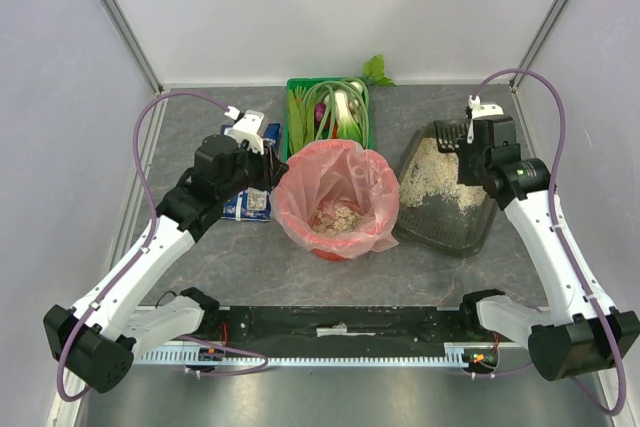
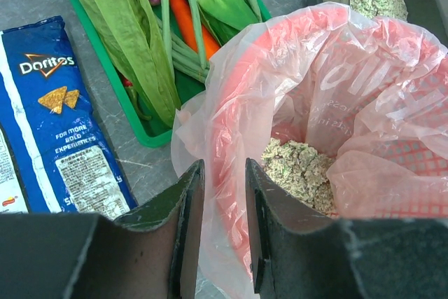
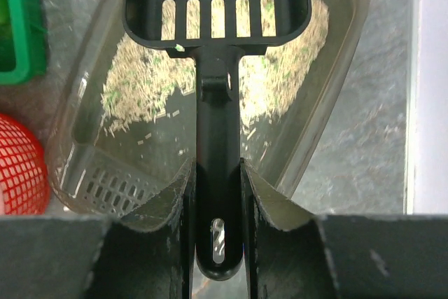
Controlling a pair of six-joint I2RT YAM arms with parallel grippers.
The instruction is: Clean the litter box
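Grey stone-patterned counter, walled in white on three sides, seen from above. We see two white and black robot arms rising from its near edge, one reaching in from each side.

Toward the right edge lies the litter box, a shallow dark translucent tray set at a slant, its far end pointing at the far right corner. Beige litter is banked in its far half; the near half shows mostly bare floor. The right wrist view shows the tray's ribbed wall.

At the middle of the counter stands a round red bin lined with a pink bag. It is just beside the litter box, and a clump of litter sits in its bottom.

Against the far edge, behind the bin, is a green crate of leafy vegetables. In the left wrist view we also make out a carrot in it.

Left of the bin lies a blue Doritos packet, flat on the counter.

Smallest is a black slotted scoop, poised over the far end of the litter box. The right claw has its jaws closed on the scoop's handle, the slotted head pointing away from the wrist, above the litter.

The left claw is at the bin's left rim. Its jaws stand only a narrow gap apart, and the bagged rim runs between them, so we read it as pinching the bin.
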